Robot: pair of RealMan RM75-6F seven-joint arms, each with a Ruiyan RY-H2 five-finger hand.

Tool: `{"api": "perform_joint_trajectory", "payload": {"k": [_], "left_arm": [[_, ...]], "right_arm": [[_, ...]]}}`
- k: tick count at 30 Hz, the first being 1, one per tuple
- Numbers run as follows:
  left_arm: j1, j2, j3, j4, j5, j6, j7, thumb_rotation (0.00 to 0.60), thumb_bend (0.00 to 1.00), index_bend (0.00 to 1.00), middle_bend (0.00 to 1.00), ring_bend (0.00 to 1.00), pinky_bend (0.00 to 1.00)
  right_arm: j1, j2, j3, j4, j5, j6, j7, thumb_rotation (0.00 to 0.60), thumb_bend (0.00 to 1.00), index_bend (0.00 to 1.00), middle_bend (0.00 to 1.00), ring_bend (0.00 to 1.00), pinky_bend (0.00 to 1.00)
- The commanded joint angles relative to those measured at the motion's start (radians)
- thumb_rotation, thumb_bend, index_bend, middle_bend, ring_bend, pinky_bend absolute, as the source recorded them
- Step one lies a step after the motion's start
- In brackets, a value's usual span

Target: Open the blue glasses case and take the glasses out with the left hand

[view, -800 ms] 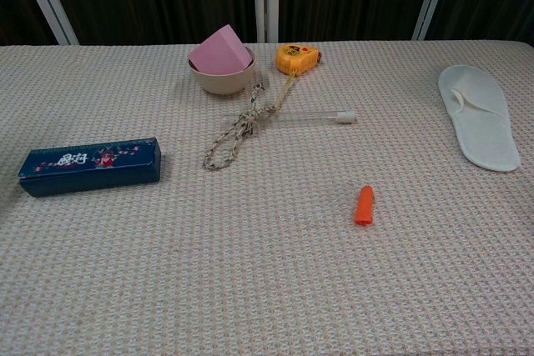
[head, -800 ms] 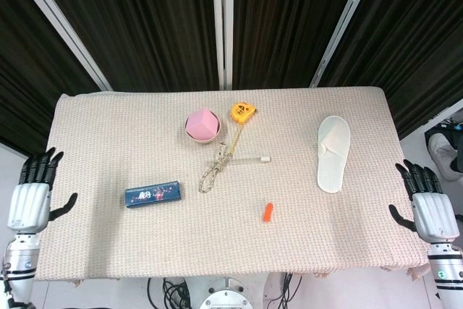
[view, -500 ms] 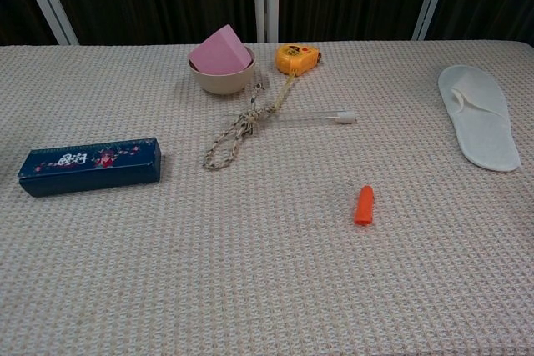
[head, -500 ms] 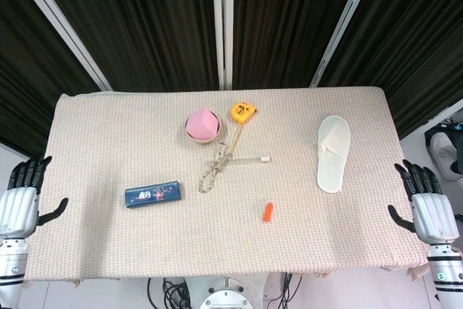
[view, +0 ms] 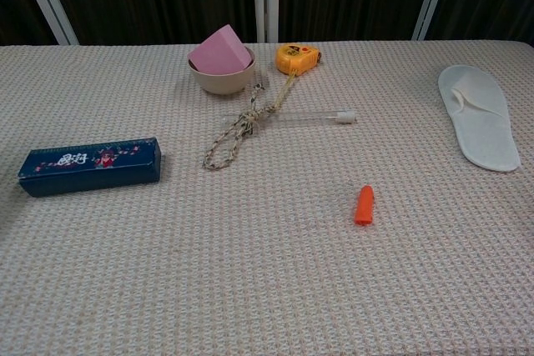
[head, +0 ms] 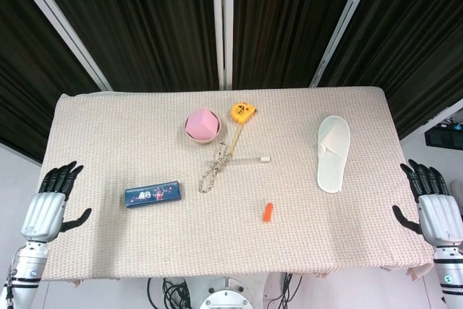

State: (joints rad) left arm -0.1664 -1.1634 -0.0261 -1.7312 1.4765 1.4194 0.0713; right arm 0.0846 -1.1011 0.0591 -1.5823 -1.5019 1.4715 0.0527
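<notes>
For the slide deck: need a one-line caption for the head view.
Both hands, left and right, open at the table's edges; closed blue glasses case untouched.

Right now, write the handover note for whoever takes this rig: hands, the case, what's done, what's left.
Left hand: open, holding nothing, over the table's left edge, apart from the case.
Right hand: open, holding nothing, off the right edge.
Blue glasses case: shut, lying flat on the left part of the table, untouched. Glasses not visible.
Done: nothing.
Left: reach the case, open it, take the glasses out with the left hand.
</notes>
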Motion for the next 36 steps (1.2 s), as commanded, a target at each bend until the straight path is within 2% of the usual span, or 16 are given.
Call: {"api": "perform_joint_trajectory", "payload": {"k": [1,9,13,19,26,36], "left_arm": [[-0.027,-0.029,-0.005,0.000,0.009,-0.034,0.017,0.600,0.25,0.06,0.03,0.00,0.04],[-0.137,-0.159,-0.026,0.078,-0.044,-0.221,0.015,0.600,0.25,0.06,0.04,0.00,0.06],[-0.177,-0.215,-0.036,0.126,-0.072,-0.283,0.025,0.600,0.26,0.07,0.09,0.00,0.06],[-0.196,-0.260,-0.051,0.168,-0.123,-0.311,0.017,0.600,0.31,0.08,0.17,0.00,0.10],[-0.208,-0.274,-0.051,0.197,-0.163,-0.344,0.001,0.600,0.31,0.08,0.18,0.00,0.10],[-0.210,-0.264,-0.043,0.187,-0.160,-0.337,-0.010,0.600,0.31,0.08,0.19,0.00,0.10]], "right_arm": [[0.003,0.005,0.003,-0.004,0.004,-0.007,0.001,0.600,0.24,0.00,0.00,0.00,0.00],[0.012,0.006,0.007,0.001,0.013,-0.025,0.002,0.600,0.24,0.00,0.00,0.00,0.00],[0.010,0.006,0.010,0.011,0.022,-0.027,0.019,0.600,0.24,0.00,0.00,0.00,0.00],[0.012,0.006,0.011,0.020,0.027,-0.035,0.025,0.600,0.24,0.00,0.00,0.00,0.00],[0.015,0.006,0.013,0.023,0.030,-0.040,0.029,0.600,0.24,0.00,0.00,0.00,0.00],[0.020,0.008,0.010,0.024,0.022,-0.048,0.029,0.600,0.24,0.00,0.00,0.00,0.00]]}}
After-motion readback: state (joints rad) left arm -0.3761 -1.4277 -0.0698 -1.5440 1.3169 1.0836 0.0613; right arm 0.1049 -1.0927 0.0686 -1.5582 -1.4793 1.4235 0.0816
